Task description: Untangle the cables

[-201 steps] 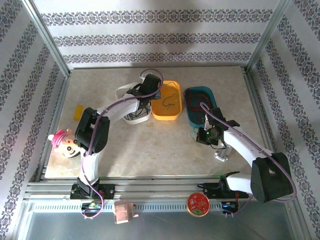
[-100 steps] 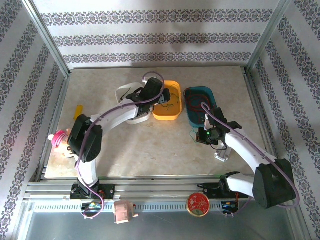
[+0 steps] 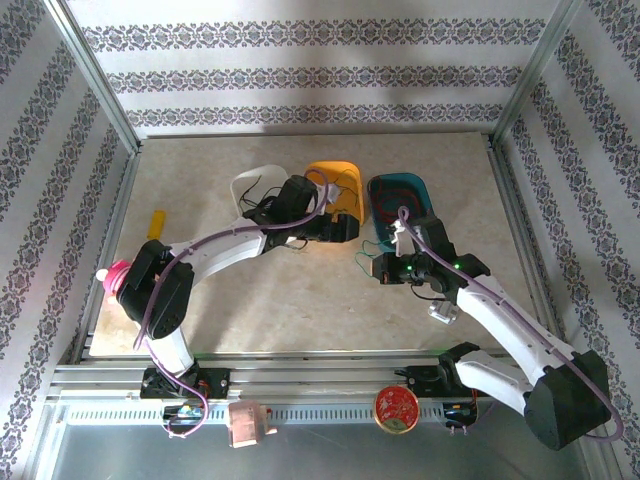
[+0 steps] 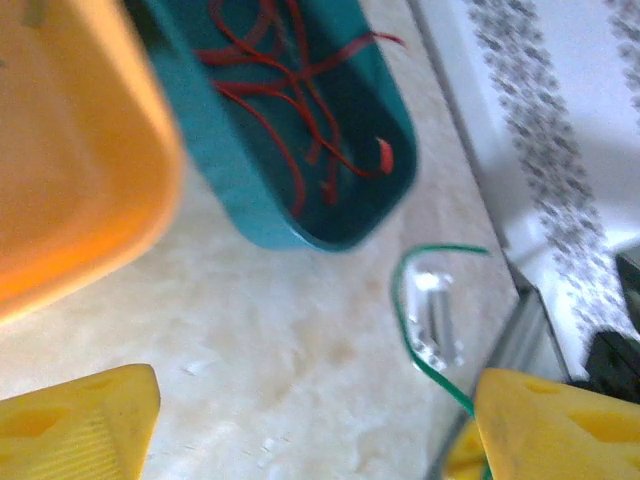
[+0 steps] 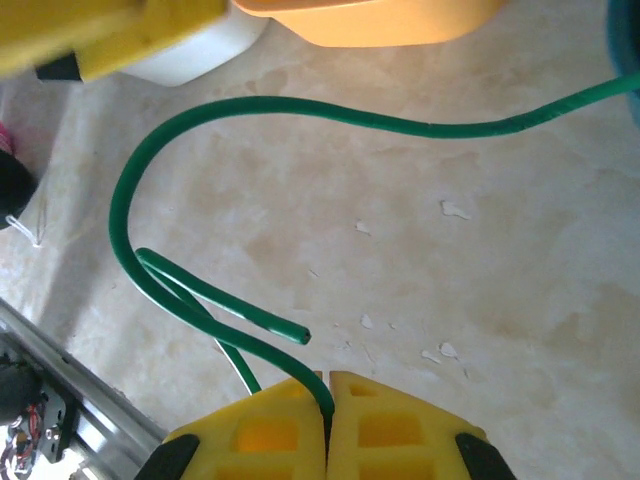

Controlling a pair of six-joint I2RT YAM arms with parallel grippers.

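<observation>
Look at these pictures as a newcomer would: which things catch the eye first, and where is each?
The green cable stands out most: it loops over the pale table, pinched in the shut right claw. Next come three trays in a row mid-table: the white tray, the orange tray and the teal tray, which holds curly red cables. The left claw hangs open above the table beside those last two.

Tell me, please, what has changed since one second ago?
The left claw swung from over the orange tray nearer and to the right, toward the right claw, and stands open. The right claw shifted slightly left, shut on the green cable. The teal tray stayed put.
</observation>
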